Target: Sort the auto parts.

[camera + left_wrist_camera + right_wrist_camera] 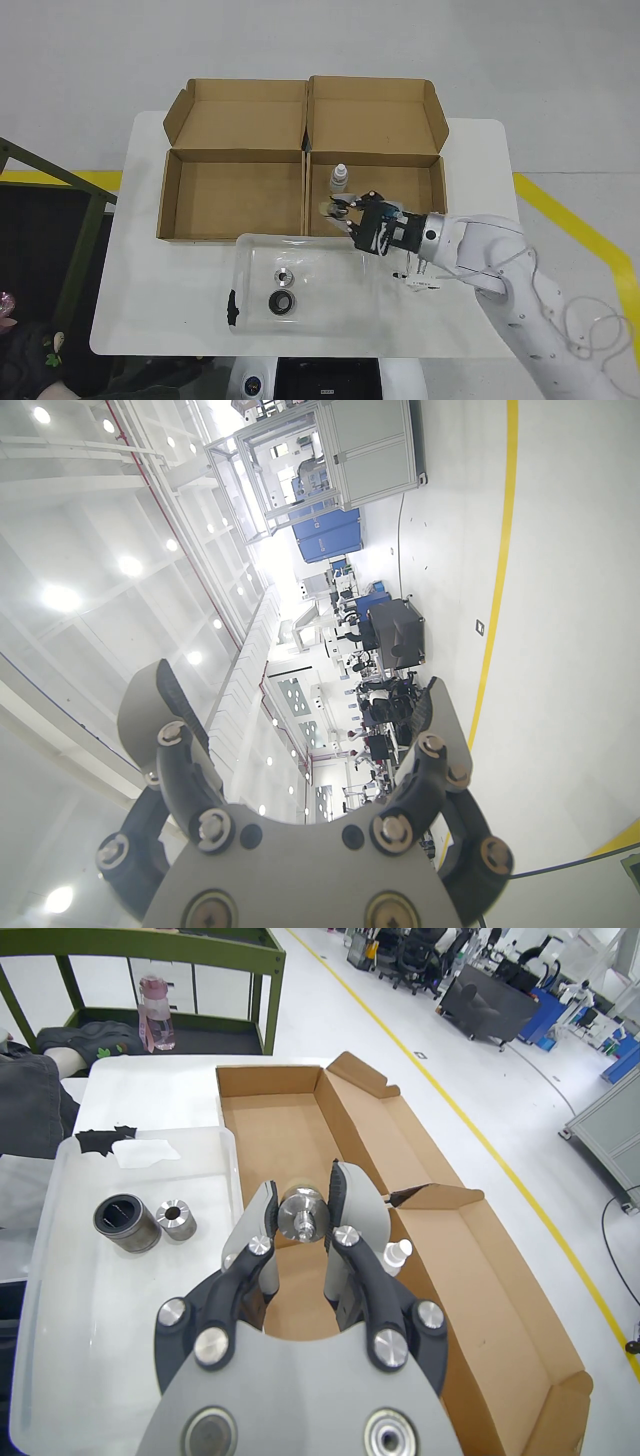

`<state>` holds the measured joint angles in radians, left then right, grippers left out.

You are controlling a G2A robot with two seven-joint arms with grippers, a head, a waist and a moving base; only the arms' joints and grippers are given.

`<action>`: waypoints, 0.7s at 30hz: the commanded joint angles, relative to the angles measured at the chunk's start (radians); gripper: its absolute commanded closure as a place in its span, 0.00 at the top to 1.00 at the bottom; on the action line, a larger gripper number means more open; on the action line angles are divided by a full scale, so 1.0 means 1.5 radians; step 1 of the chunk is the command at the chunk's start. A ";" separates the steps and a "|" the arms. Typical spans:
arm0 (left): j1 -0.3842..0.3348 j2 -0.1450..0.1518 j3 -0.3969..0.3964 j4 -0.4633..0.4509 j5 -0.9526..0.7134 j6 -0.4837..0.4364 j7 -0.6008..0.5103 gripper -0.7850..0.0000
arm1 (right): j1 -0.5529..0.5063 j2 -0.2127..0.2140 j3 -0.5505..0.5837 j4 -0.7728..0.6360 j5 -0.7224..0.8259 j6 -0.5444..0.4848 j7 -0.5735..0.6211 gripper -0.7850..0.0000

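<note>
My right gripper point(302, 1218) is shut on a shiny metal cylinder point(303, 1220) with a small stub on its end. It hangs over the near edge of the right cardboard box point(425, 185), by the rim of the clear plastic bin point(250, 255); in the top view the right gripper point(348, 207) shows there too. In the bin lie a dark ring bearing point(126, 1223) and a small silver bushing point(176, 1221). A small white bottle point(341, 178) stands inside the right box. My left gripper point(300, 695) is open, empty, and pointed roughly level across the hall.
The left cardboard box point(232, 195) stands open beside the right one, both with lids folded back. A green rack point(150, 958) with a pink bottle point(156, 1013) stands beyond the table's far end. A person's dark sleeve point(25, 1103) is at the table edge.
</note>
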<state>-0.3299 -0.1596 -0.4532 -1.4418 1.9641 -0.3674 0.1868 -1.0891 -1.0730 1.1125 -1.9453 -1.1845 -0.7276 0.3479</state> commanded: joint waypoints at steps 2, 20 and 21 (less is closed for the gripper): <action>0.000 0.000 0.000 0.000 0.000 0.000 0.000 1.00 | 0.029 -0.005 -0.023 0.027 0.017 0.009 0.049 0.00; 0.000 0.000 0.000 0.000 0.000 0.000 0.000 1.00 | 0.184 -0.045 -0.162 0.179 0.060 0.091 0.271 0.00; 0.000 0.000 0.000 0.000 0.000 0.000 0.000 1.00 | 0.191 -0.048 -0.169 0.186 0.064 0.095 0.280 0.00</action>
<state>-0.3299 -0.1596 -0.4532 -1.4418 1.9641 -0.3674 0.1868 -0.8140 -1.1406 0.8706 -1.6782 -1.0926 -0.5905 0.7525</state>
